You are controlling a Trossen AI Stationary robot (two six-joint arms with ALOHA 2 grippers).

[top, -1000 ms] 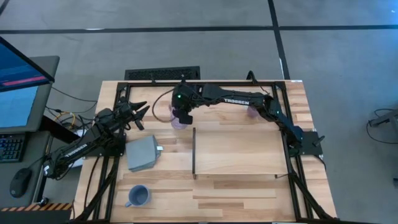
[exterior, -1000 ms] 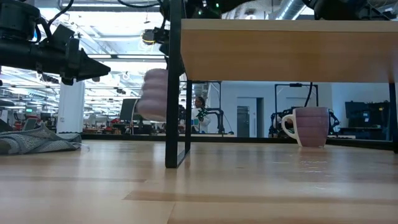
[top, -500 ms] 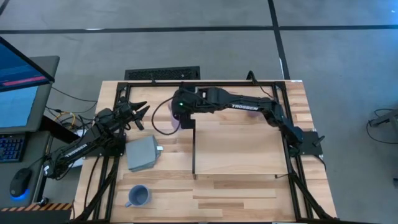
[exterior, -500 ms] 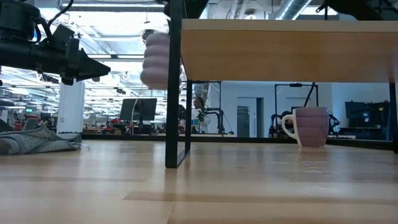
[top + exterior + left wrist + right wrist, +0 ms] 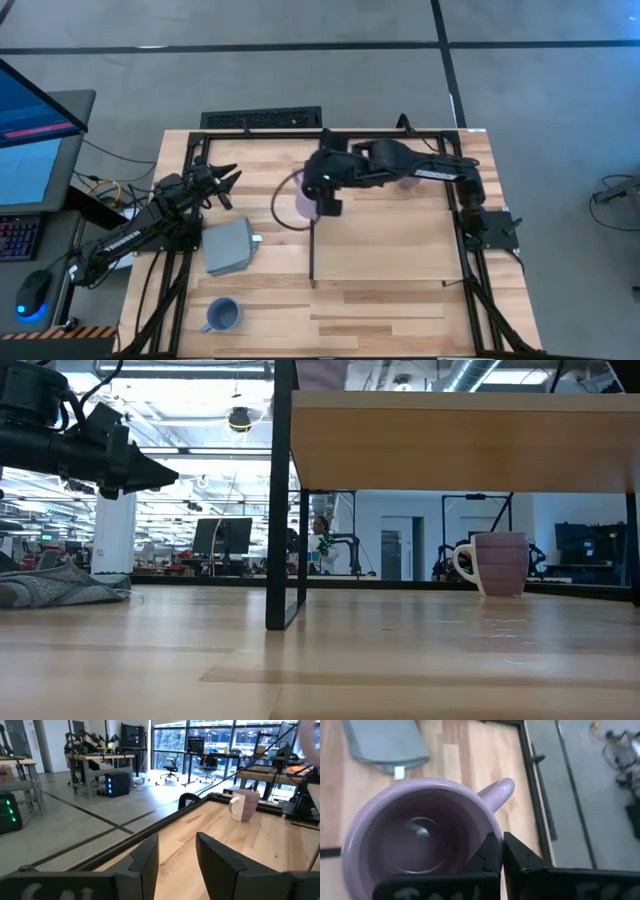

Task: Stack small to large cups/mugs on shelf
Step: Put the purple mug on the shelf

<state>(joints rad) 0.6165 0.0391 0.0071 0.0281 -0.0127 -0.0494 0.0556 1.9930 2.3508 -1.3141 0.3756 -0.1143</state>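
The blue-grey mug (image 5: 222,316) sits at the counter's (image 5: 380,320) near edge, with the left gripper (image 5: 224,183), fingers apart and holding nothing, hovering farther back. The right gripper (image 5: 327,203) is clamped on the rim of 1 lavender mug (image 5: 305,194), held in the air at the shelf's (image 5: 390,250) black-edged end. Another lavender mug (image 5: 497,563) stands at the far side.

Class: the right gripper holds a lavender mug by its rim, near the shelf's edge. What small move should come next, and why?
Probably carry the lavender mug farther over the shelf: the right gripper, shut on its rim, holds it only at the black-strip edge.
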